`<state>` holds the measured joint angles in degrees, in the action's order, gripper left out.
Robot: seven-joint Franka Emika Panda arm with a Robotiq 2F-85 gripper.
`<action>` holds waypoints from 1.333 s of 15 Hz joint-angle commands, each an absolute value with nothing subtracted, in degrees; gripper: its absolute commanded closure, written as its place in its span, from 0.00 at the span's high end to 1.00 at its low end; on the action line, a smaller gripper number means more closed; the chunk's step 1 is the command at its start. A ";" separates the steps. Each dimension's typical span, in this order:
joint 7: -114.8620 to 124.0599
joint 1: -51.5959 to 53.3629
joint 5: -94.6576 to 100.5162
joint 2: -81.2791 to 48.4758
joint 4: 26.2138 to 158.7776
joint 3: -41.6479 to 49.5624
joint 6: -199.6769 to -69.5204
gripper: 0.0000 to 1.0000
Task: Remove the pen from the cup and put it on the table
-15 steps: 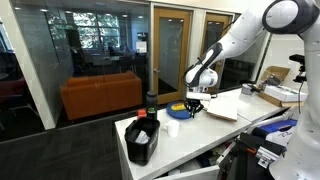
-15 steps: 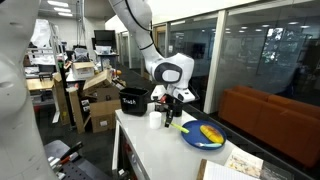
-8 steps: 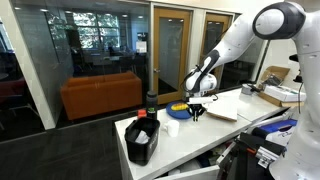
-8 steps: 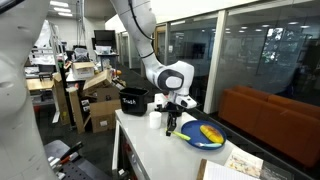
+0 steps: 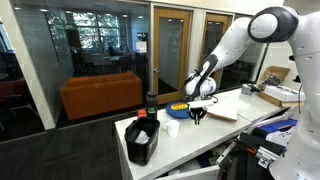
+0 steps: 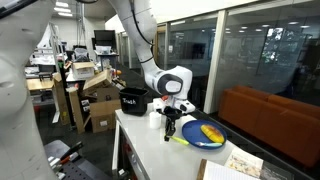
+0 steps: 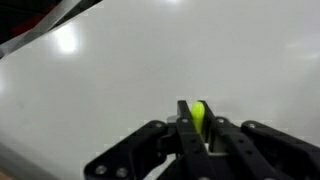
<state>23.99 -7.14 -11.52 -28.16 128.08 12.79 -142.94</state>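
The arm bends steeply over the table (image 6: 148,152), its tool (image 6: 170,128) clenched on a yellow pen (image 7: 200,111), lower than a second ago.

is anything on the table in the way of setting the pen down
Nothing visible. In the wrist view the gripper holds the pen over bare white table. In an exterior view the blue plate lies beside the gripper, not beneath it.
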 commanded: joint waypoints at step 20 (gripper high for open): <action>23.31 -5.24 -10.95 -27.09 129.26 11.75 -141.74 0.93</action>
<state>24.07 -5.27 -11.49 -29.01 128.39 12.15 -142.93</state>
